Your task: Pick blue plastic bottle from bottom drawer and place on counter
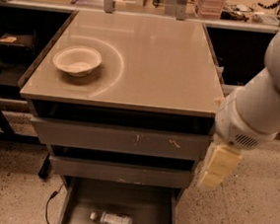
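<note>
Here you see the blue plastic bottle (113, 222) lying on its side on the floor of the open bottom drawer (146, 207), cap to the left. The gripper (217, 167) hangs right of the drawer fronts, well apart from the bottle; wide or narrow, you cannot tell. A white bowl (77, 60) sits far left on the counter (157, 61).

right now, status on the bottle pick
Gripper right of the closed drawer fronts, not at the bottle. Blue plastic bottle lying flat in open bottom drawer. Nothing covering it; bowl on counter.
</note>
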You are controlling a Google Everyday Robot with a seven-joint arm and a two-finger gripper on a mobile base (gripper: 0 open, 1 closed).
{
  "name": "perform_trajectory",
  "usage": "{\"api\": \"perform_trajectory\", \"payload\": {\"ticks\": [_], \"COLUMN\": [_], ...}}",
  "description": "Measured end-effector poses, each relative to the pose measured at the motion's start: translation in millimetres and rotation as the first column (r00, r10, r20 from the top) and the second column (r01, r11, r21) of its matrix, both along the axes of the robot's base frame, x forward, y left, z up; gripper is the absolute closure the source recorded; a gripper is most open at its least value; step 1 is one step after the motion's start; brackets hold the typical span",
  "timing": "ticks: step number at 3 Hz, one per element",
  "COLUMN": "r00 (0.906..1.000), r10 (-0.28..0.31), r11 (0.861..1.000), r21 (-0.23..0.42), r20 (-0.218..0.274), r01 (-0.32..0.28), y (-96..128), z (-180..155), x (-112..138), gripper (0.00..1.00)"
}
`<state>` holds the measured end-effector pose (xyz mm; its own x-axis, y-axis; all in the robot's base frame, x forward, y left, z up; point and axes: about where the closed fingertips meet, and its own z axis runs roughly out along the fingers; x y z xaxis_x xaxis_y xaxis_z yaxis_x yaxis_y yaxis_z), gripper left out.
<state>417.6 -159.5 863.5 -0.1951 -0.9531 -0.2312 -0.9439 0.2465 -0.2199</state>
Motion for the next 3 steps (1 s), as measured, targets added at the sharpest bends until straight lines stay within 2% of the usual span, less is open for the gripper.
{"api": "perform_trajectory", "payload": {"ticks": [1,2,3], "r00": [0.9947,0.9948,0.9876], "r10": [0.048,0.048,0.053], "r11": [0.999,0.999,0.997], "r21": [0.015,0.015,0.059], "r20": [-0.091,-0.090,-0.148], "r01": [-0.047,-0.047,-0.045], "y": [23,23,39], "z": [-84,-84,-120], "x": [-18,-18,-31], "gripper": [0.00,0.00,0.00]}}
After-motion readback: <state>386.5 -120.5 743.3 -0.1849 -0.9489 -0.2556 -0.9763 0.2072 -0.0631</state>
